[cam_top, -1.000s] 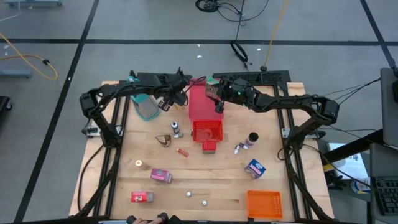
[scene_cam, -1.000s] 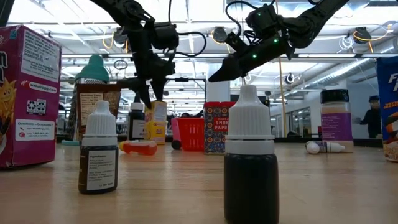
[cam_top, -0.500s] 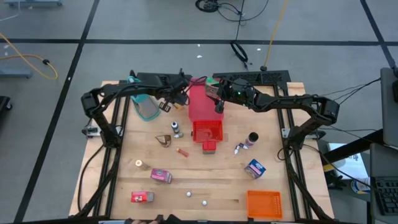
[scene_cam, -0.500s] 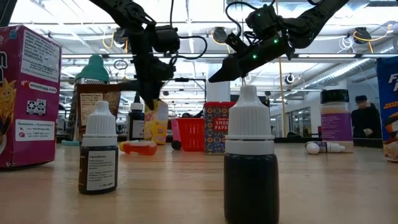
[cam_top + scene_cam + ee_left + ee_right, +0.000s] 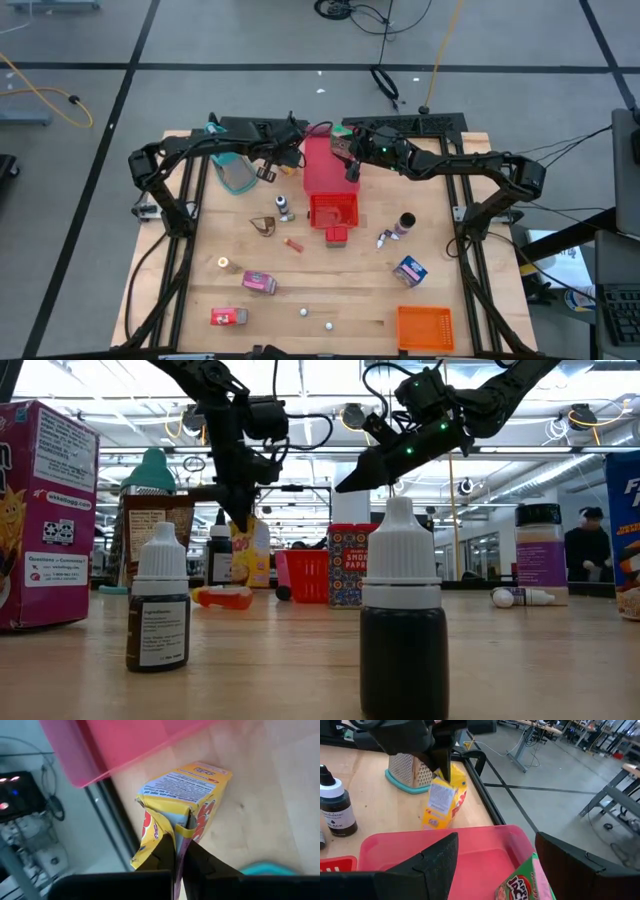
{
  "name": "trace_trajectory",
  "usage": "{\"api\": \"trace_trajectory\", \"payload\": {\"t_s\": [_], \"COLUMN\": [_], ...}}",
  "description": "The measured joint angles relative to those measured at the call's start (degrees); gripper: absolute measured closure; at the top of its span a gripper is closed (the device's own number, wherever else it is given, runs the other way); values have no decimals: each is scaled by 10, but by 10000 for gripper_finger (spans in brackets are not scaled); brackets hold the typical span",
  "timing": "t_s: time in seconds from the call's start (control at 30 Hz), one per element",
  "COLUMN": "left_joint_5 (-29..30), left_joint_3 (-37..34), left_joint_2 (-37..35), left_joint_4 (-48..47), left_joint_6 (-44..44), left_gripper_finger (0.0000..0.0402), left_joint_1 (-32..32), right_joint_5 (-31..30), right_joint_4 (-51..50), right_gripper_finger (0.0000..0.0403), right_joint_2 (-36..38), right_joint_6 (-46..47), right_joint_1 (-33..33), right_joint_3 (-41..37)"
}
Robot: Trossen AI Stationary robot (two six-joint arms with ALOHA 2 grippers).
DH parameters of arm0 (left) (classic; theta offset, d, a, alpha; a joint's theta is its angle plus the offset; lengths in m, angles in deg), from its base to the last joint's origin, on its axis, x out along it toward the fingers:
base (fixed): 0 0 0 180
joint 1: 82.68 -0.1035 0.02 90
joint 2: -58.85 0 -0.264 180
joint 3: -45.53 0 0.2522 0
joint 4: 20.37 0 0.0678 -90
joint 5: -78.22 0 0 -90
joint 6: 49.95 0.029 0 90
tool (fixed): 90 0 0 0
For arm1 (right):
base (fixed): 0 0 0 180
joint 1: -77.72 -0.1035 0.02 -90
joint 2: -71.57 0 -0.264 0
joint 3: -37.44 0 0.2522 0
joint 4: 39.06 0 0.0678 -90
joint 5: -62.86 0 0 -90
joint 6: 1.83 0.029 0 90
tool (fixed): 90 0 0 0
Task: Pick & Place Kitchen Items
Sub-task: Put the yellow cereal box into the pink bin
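From above, you see your left gripper [image 5: 277, 162] just left of the flat red tray [image 5: 320, 160], your right gripper [image 5: 343, 150] over its far end.
Low down, the yellow carton [image 5: 243, 552] hangs pinched by its top.
Your left wrist shows both fingers [image 5: 162, 855] clenched on the carton's crumpled flap.
Your right wrist shows fingers [image 5: 440, 860] spread above the tray

Grey floor [image 5: 90, 230] with dark lines; bright ceiling lights [image 5: 320, 372].

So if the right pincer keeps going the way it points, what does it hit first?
Probably the green packet in the pink tray under the open right pincer, though depth is hard to judge.
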Motion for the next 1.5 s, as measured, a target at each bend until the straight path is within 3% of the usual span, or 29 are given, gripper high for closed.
{"api": "trace_trajectory", "payload": {"t_s": [0.23,0.47,0.77,1.3,1.5], "left_joint_5": [18,73,4,12,49], "left_joint_3": [5,78,125,124,124], "left_joint_2": [-24,-25,-23,69,100], "left_joint_4": [6,4,59,96,101], "left_joint_6": [-12,-64,-139,-185,-178], "left_gripper_finger": [396,387,391,397,385], "left_joint_1": [18,27,33,40,36], "right_joint_5": [0,0,-1,-50,-49], "right_joint_4": [-20,-25,-29,-34,-37], "right_gripper_finger": [145,145,144,148,149], "right_joint_2": [0,0,0,0,0], "right_joint_6": [19,20,20,11,14], "right_joint_1": [0,-19,-59,-102,-109], "right_joint_3": [0,0,0,0,0]}}
